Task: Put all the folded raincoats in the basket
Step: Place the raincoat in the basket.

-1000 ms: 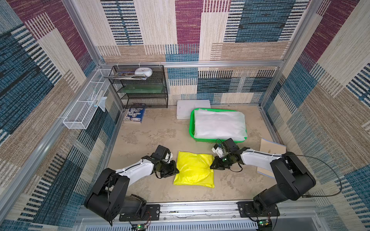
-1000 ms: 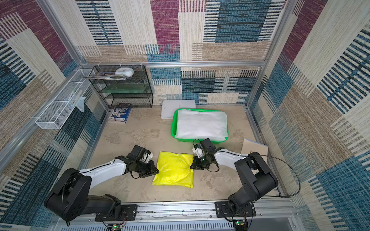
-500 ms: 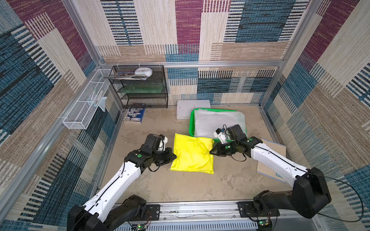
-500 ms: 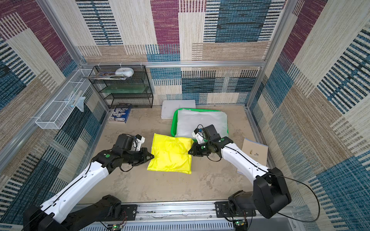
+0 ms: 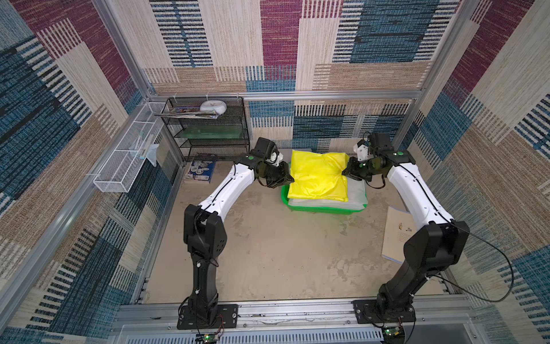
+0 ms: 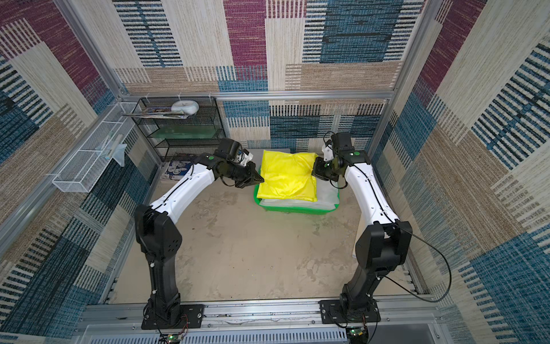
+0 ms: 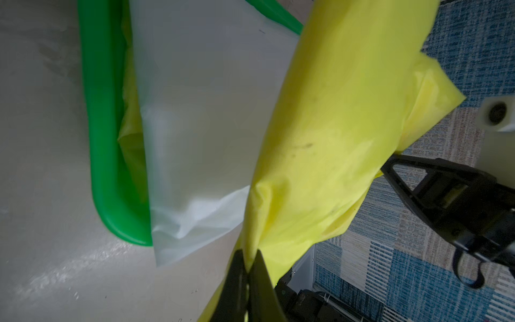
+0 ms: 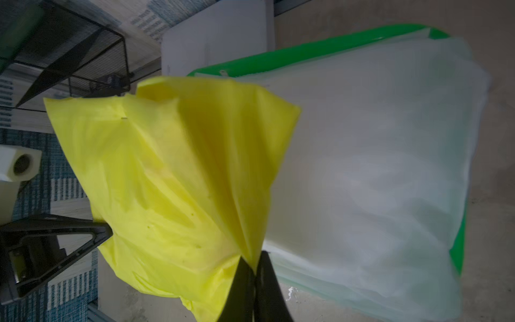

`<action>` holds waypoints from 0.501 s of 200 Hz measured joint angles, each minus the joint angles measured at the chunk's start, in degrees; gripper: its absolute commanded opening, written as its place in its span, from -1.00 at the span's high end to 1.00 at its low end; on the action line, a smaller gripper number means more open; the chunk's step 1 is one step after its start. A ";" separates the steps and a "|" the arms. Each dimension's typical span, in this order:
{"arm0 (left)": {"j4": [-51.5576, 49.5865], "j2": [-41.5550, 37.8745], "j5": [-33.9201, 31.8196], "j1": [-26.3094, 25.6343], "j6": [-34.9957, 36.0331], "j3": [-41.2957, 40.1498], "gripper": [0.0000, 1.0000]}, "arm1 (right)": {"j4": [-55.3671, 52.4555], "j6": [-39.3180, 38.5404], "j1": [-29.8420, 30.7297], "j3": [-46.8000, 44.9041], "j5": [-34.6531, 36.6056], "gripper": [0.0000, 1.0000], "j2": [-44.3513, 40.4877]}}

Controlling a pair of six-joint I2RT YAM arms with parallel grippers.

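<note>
Overhead, one basket [image 5: 326,210] sits near the back wall [image 5: 327,125], and one yellow raincoat [image 5: 318,175] hangs over the white sheet [image 5: 356,193] in it. The wrist and top views show the grips: two grippers, left gripper [image 7: 250,260] and right gripper [image 8: 255,264], each clamped on a raincoat edge.

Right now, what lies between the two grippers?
The yellow raincoat, pinched by the left gripper and right gripper at opposite edges, over the basket; shown in both top views.
</note>
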 measured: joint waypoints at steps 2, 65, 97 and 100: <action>-0.52 1.07 0.20 -0.07 0.02 1.42 1.00 | -0.31 -0.15 -0.24 0.37 0.00 1.00 0.48; -8.48 19.15 3.13 -1.79 -1.18 22.36 1.00 | -5.75 -3.63 -5.14 8.17 -0.61 1.00 13.31; -8.98 20.09 3.08 -2.05 -2.01 20.63 1.00 | -6.69 -4.20 -5.51 8.07 -1.20 1.00 13.77; -9.01 20.11 3.06 -2.10 -2.05 20.52 1.00 | -6.69 -4.22 -5.53 7.96 -1.22 1.00 13.77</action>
